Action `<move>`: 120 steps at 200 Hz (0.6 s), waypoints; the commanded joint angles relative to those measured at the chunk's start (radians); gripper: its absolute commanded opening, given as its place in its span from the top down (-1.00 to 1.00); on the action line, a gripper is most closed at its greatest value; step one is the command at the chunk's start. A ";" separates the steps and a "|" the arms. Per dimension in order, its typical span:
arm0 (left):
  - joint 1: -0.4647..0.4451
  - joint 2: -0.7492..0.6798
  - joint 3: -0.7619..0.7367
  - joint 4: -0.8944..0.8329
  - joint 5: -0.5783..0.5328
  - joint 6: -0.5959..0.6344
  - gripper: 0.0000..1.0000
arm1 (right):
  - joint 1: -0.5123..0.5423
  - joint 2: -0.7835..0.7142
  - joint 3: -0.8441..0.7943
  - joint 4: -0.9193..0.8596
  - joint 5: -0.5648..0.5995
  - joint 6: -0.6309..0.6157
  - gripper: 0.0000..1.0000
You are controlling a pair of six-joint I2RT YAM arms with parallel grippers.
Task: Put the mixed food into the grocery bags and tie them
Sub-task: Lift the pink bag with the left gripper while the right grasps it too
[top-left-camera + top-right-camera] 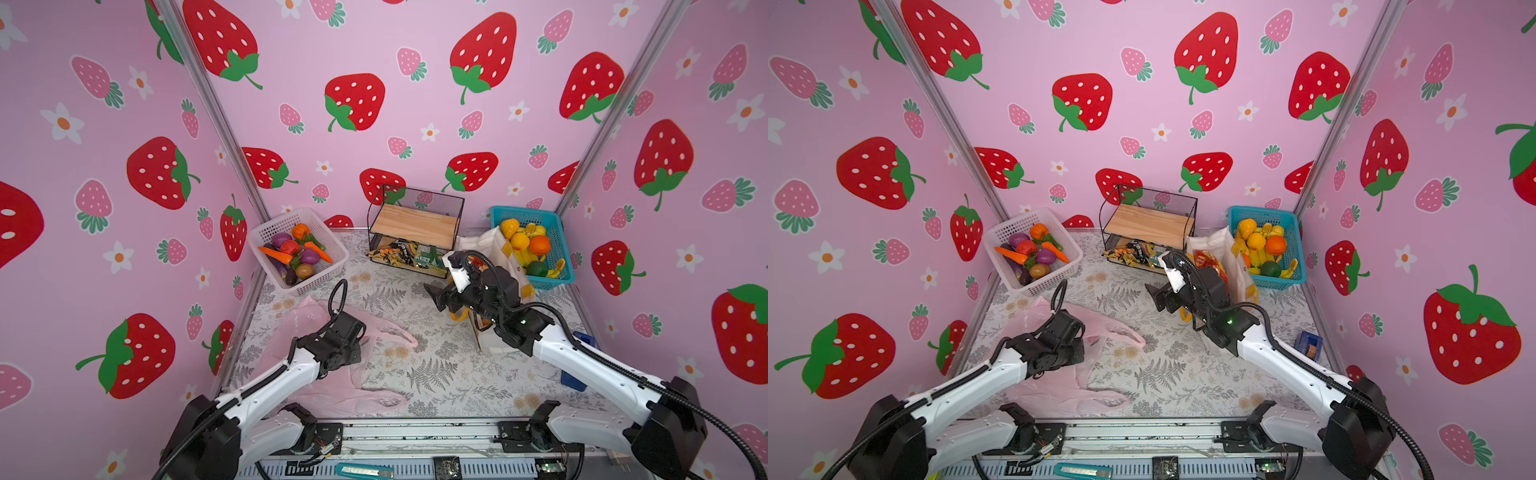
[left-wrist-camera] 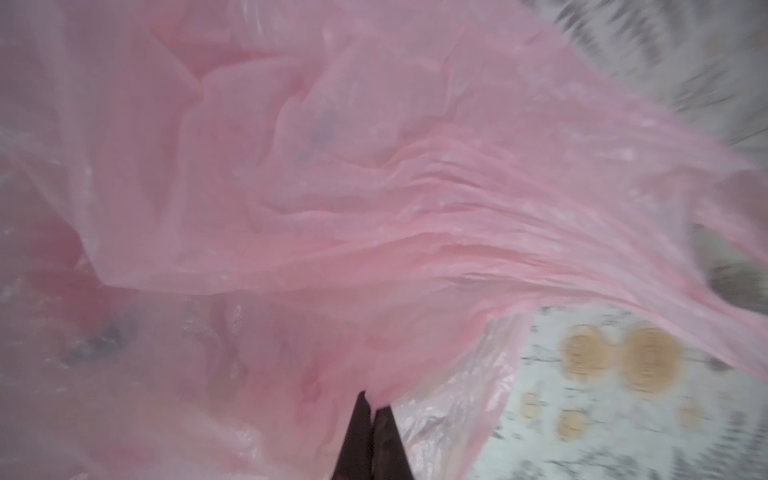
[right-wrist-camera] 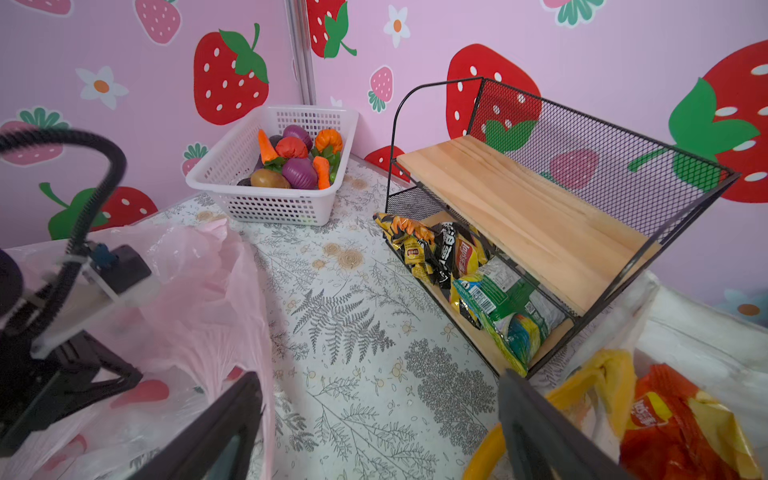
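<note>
The fern-print worktop [image 1: 436, 374] carries a white lattice basket [image 1: 321, 283] in its far left corner, a wire rack [image 1: 415, 224] mid far edge, a blue basket [image 1: 559, 235] far right, a canvas tote [image 1: 490, 246] beside it, and a pink plastic bag [image 1: 332, 392] spread near-left.

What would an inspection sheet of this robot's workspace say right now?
Surface: fern-print tablecloth, flat.
Job's things: pink bag lies crumpled; canvas tote standing with a red-orange packet inside; toy vegetables in the white basket.
Clutter: wire rack holding snack packets; blue basket of fruit; teal cutter on front rail.
Grippers: left gripper shut on the pink bag; right gripper open, empty.
Cables: black hoses loop from both wrists.
Surroundings: strawberry-print walls.
</note>
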 commanded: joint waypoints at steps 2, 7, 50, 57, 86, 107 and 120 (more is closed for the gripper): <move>0.002 -0.177 -0.014 0.215 0.191 -0.182 1.00 | 0.004 -0.054 -0.015 -0.031 -0.068 0.051 -0.82; 0.002 -0.204 -0.020 0.271 0.210 -0.219 1.00 | 0.001 -0.061 -0.014 -0.035 -0.056 0.066 -0.82; 0.006 -0.222 0.062 0.495 0.250 -0.347 1.00 | -0.126 -0.120 0.010 -0.093 -0.014 0.249 -0.81; 0.007 -0.209 0.071 0.527 0.261 -0.363 1.00 | -0.151 -0.122 0.008 -0.090 -0.042 0.280 -0.80; 0.007 -0.162 0.088 0.642 0.309 -0.419 1.00 | -0.176 -0.126 -0.027 -0.032 -0.158 0.348 -0.80; 0.002 -0.132 0.096 0.697 0.316 -0.436 1.00 | -0.152 -0.124 -0.102 0.107 -0.289 0.410 -0.81; -0.005 -0.119 0.100 0.711 0.315 -0.436 1.00 | -0.107 -0.116 -0.139 0.181 -0.315 0.433 -0.80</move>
